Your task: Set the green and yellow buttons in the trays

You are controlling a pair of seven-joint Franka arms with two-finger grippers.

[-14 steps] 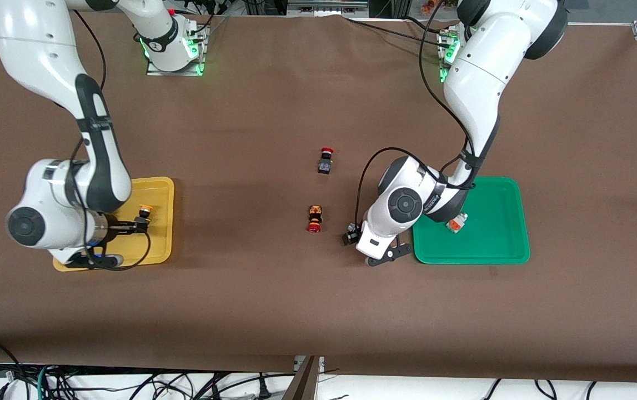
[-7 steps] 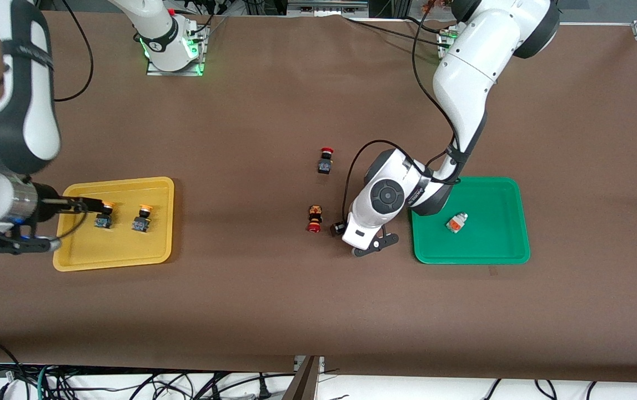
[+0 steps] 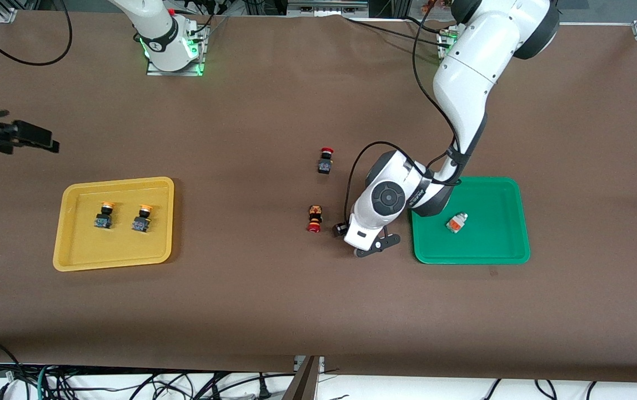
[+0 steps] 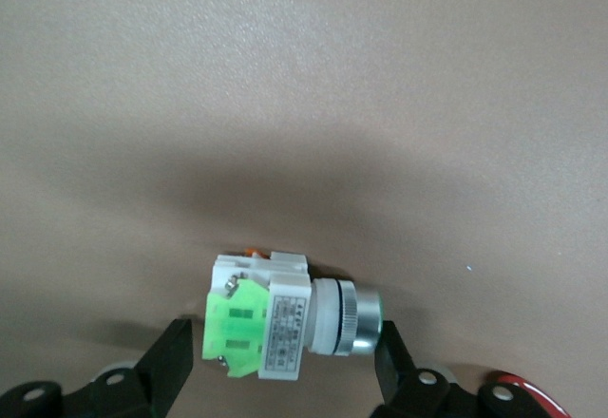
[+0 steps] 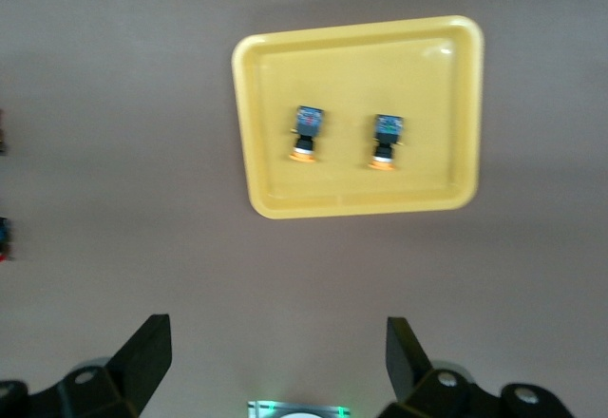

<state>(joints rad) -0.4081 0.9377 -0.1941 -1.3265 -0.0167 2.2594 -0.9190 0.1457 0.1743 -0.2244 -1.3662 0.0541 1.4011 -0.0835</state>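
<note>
The yellow tray [image 3: 71, 253] holds two yellow-capped buttons [image 3: 104, 214] [image 3: 141, 218], side by side; the right wrist view shows the tray [image 5: 456, 190] and both buttons [image 5: 305, 131] [image 5: 386, 140]. The green tray [image 3: 496, 250] holds the orange-faced white switch [image 3: 456, 222]. The green-faced white-silver switch [image 4: 275, 328] lies on its side on the table between the fingers of my left gripper [image 4: 285, 366], which is open around it. In the front view my left gripper [image 3: 365, 236] hides it, beside the green tray. My right gripper [image 3: 40, 139] is open and empty, high over the table at the right arm's end.
A red-capped black switch [image 3: 325, 160] and a red-capped switch with orange-and-black body [image 3: 314, 218] lie mid-table, the second close beside my left hand. The arm bases stand along the table's edge farthest from the front camera.
My right gripper let go of a yellow button in the yellow tray, then rose and drew away from it. My left gripper moved from the green tray's edge toward mid-table, over the green-faced switch.
</note>
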